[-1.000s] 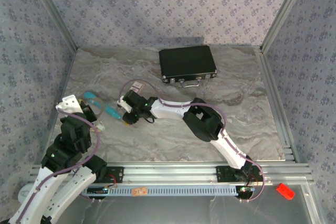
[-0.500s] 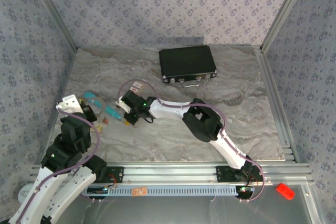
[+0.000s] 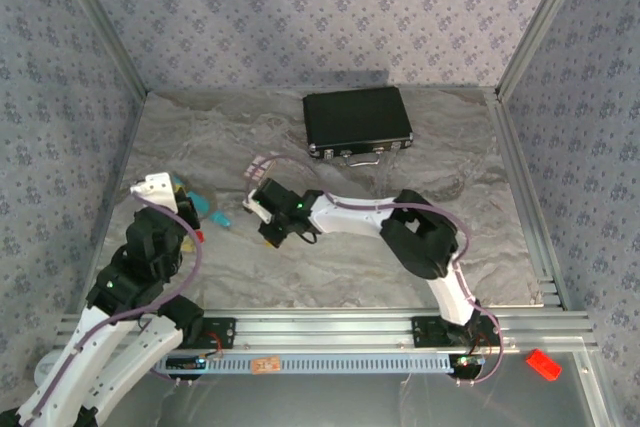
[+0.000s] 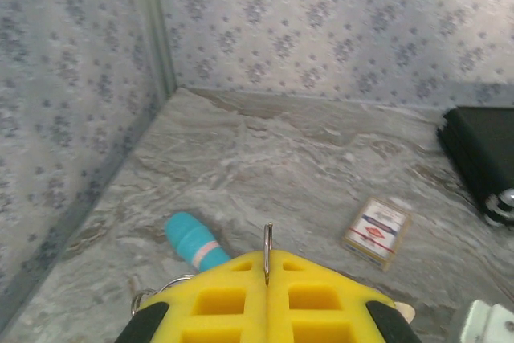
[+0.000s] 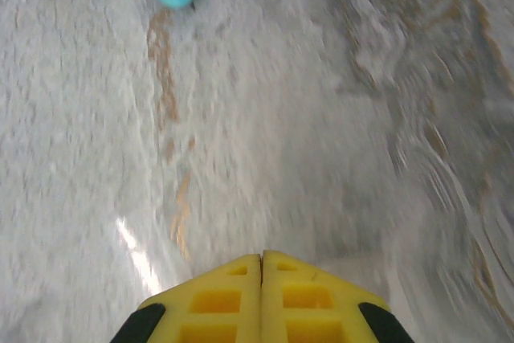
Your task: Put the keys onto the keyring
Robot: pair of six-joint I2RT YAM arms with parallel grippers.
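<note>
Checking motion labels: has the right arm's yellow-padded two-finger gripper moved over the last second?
Yes. The right gripper shifted rightward, closer to the black rectangular case, and slightly toward the table's near edge.

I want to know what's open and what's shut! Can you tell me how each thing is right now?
Yellow-tipped left tool: shut, pinching the thin silvery wire keyring, which sticks up between its tips.
Yellow-tipped right tool: shut, nothing seen in its grip.
Flat black case: closed, lying flat.
Bright teal plastic stick: lying down, not held.
</note>
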